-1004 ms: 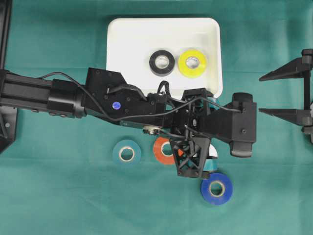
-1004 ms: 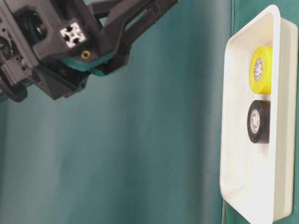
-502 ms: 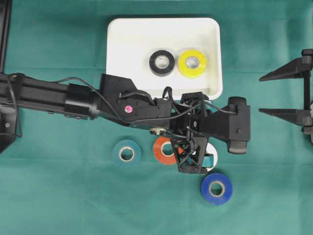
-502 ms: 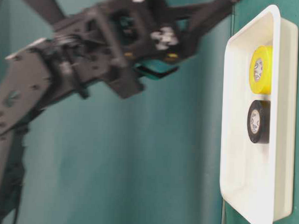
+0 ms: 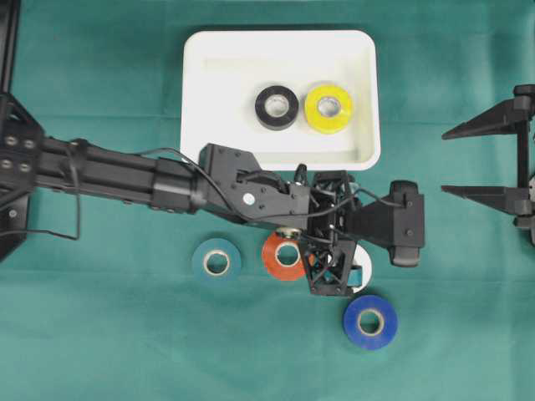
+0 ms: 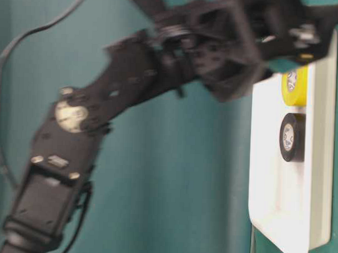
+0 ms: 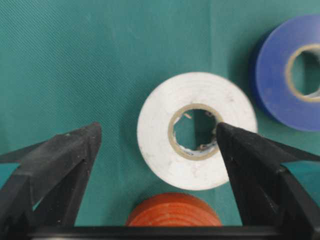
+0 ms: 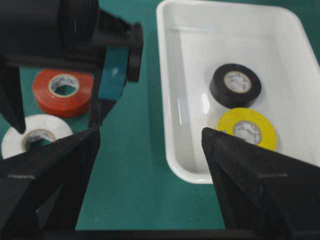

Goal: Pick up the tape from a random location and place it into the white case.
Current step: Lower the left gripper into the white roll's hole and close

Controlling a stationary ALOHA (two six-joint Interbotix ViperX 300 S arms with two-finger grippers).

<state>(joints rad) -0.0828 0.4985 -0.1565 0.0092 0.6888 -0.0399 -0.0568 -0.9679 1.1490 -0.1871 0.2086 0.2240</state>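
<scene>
Left gripper (image 7: 157, 135): jaws spread wide, nothing clamped between them. In the left wrist view, one fingertip (image 7: 80, 145) at lower left, clear of all rolls; the other fingertip (image 7: 235, 142) at centre right, overlapping the inner hole edge of the white tape roll (image 7: 196, 131). No contact with the roll. White roll flat on the green cloth (image 7: 75, 60), lying mostly between the two fingers, nearer the right-hand one.

Orange tape roll (image 7: 173, 215) at bottom centre of the same view, just below the white roll. Blue tape roll (image 7: 290, 80) at upper right, close beside the white roll.

Overhead view: teal tape roll (image 5: 216, 262) at lower left of centre, apart from the gripper body.

Right gripper (image 8: 150, 145): jaws well apart, empty, parked at the right edge of the overhead frame, well clear of all rolls.

White case (image 5: 219, 75) at upper centre of the overhead frame, above the left arm. Inside it: black tape roll (image 5: 277, 106) and yellow tape roll (image 5: 328, 108), side by side, touching or nearly so.

No legible brand or writing on any roll; faint marks on the inner cores too small to read.
</scene>
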